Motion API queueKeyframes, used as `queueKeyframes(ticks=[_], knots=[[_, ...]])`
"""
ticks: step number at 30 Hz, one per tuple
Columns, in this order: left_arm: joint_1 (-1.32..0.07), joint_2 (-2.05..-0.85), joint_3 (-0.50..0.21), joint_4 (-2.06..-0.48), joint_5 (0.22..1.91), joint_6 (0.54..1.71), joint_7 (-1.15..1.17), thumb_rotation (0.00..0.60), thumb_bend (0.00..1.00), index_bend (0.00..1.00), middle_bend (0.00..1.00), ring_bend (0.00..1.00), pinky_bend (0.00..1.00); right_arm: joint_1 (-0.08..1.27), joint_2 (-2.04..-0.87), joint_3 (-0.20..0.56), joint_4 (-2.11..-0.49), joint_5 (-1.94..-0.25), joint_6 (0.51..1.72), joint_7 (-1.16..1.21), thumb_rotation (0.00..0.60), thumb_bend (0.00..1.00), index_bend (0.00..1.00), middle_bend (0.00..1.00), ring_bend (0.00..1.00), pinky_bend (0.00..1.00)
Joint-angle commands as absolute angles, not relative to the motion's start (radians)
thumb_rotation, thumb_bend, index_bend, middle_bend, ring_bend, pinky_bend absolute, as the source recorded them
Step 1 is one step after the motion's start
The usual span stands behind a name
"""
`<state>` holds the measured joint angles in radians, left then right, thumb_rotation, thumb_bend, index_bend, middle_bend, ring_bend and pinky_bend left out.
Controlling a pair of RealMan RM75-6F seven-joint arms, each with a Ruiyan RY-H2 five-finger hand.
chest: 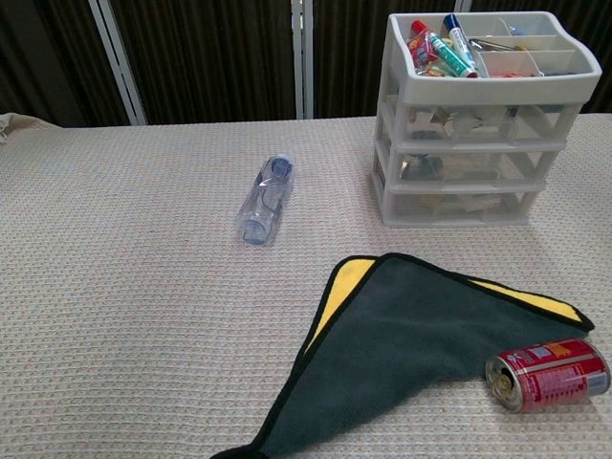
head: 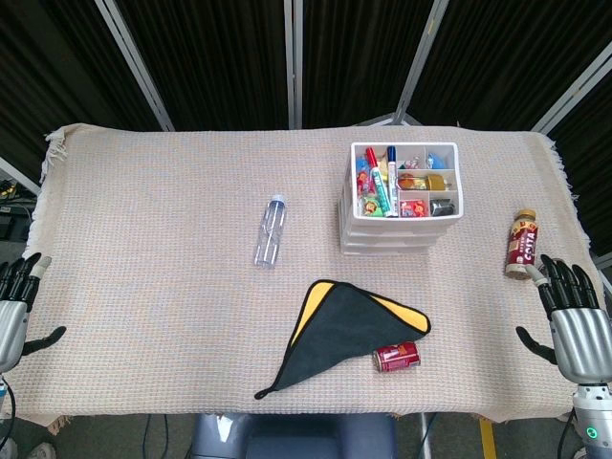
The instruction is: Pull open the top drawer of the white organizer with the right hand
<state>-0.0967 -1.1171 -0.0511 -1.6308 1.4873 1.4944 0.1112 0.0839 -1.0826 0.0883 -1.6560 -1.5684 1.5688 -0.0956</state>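
Observation:
The white organizer point(head: 402, 206) stands at the back right of the table, its open top tray full of markers and small items. In the chest view the organizer point(chest: 478, 124) shows three clear drawers stacked under that tray, all pushed in; the top drawer point(chest: 478, 119) has small items inside. My right hand point(head: 574, 320) hovers at the table's right edge, well to the right of and nearer than the organizer, fingers spread and holding nothing. At the left edge my left hand point(head: 14, 306) is also spread and empty. Neither hand appears in the chest view.
A brown drink bottle point(head: 521, 244) lies just beyond my right hand. A black and yellow cloth point(head: 344, 330) lies in the middle front with a red can point(head: 396, 358) on its side beside it. A clear plastic bottle point(head: 271, 230) lies left of the organizer.

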Motion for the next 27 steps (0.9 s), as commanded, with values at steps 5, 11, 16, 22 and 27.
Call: queueKeyframes(ticks=[5, 11, 16, 22, 27], knots=[[-0.096, -1.116, -0.051, -1.632, 1.485, 1.494, 0.113, 0.6, 0.1, 0.0, 0.0, 0.0, 0.0, 0.084, -1.083, 0.089, -1.653, -1.563, 1.566, -0.085, 0.6, 0.12, 0.12, 0.02, 0.0, 0.02], [-0.097, -1.112, -0.051, -1.637, 1.489, 1.495, 0.11, 0.6, 0.1, 0.0, 0.0, 0.0, 0.0, 0.083, -1.081, 0.09, -1.659, -1.562, 1.566, -0.076, 0.6, 0.12, 0.12, 0.02, 0.0, 0.02], [-0.097, -1.111, -0.053, -1.634, 1.487, 1.495, 0.103, 0.6, 0.1, 0.0, 0.0, 0.0, 0.0, 0.084, -1.081, 0.09, -1.663, -1.56, 1.562, -0.076, 0.6, 0.12, 0.12, 0.02, 0.0, 0.02], [-0.096, -1.11, -0.054, -1.638, 1.489, 1.5, 0.104, 0.6, 0.1, 0.0, 0.0, 0.0, 0.0, 0.083, -1.08, 0.088, -1.662, -1.559, 1.558, -0.071, 0.6, 0.12, 0.12, 0.02, 0.0, 0.02], [-0.095, -1.112, -0.052, -1.639, 1.489, 1.501, 0.112, 0.6, 0.1, 0.0, 0.0, 0.0, 0.0, 0.086, -1.081, 0.089, -1.657, -1.549, 1.547, -0.063, 0.6, 0.12, 0.12, 0.02, 0.0, 0.02]])
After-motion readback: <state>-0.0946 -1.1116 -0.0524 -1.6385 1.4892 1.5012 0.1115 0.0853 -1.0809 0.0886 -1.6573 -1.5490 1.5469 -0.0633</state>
